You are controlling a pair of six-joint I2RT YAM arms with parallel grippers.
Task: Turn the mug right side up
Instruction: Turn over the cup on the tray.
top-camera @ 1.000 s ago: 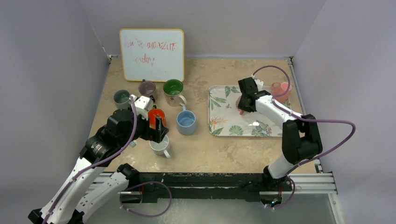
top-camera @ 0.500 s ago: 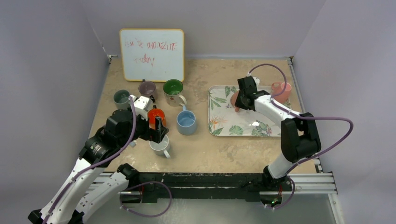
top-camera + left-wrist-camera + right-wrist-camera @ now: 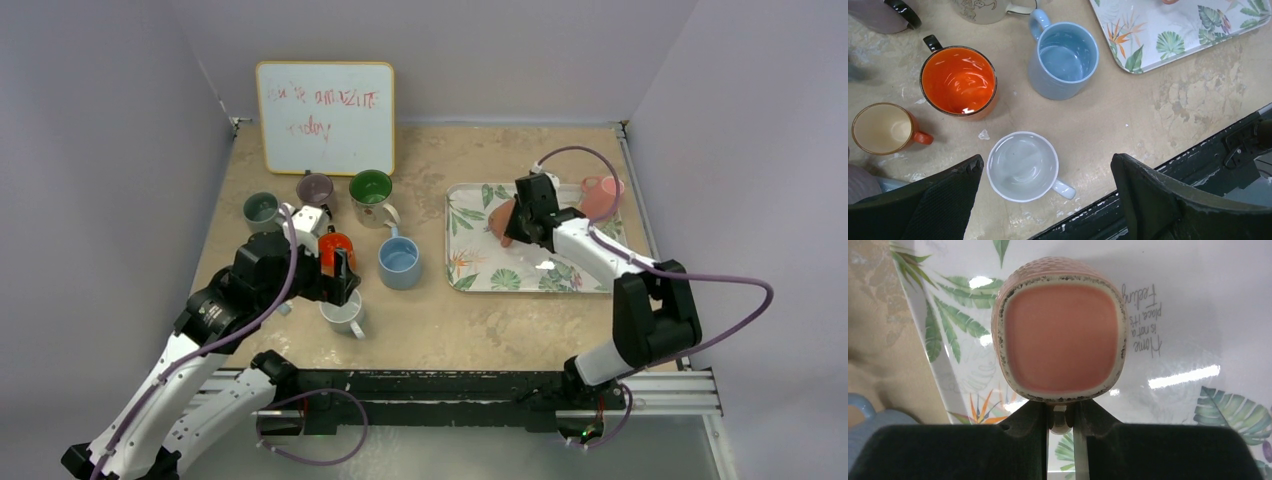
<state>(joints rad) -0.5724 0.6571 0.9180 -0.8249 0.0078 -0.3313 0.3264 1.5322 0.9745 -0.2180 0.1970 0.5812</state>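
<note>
Clamps the salmon mug (image 3: 1060, 330) in the right gripper (image 3: 1060, 414), fingers (image 3: 1023, 430) drawn close together on a cream bit at the mug's 6 o'clock edge in the wrist view. Holds it over the leaf-print tray (image 3: 478, 272), toward the tray's 10 o'clock part as seen from overhead. Turns a rounded-square salmon face with a speckled cream border straight at the wrist camera; cannot tell whether mouth or base, nor whether touching the tray. Shows a sliver of the blue mug (image 3: 865, 422) off the tray at 8 o'clock.

Hangs the left gripper (image 3: 1047, 162) over the table (image 3: 470, 330) with fingers (image 3: 943, 202) spread wide apart, gripping nothing. Looks straight down on the white mug (image 3: 1023, 166), upright, handle toward 4 o'clock in that wrist view. Finds the orange mug (image 3: 959, 81) at 11 o'clock of the white one, the blue mug at 1 o'clock and a small tan-lined mug (image 3: 883, 128) at 9 o'clock, all upright.

From overhead, takes in a whiteboard (image 3: 325, 117) with red scribble at 12 o'clock of the table's left half, and just in front of it a grey-green mug (image 3: 261, 210), a purple mug (image 3: 315, 188) and a green-lined mug (image 3: 371, 188). Spots a second pink mug (image 3: 600, 195) at the tray's 1 o'clock corner.
</note>
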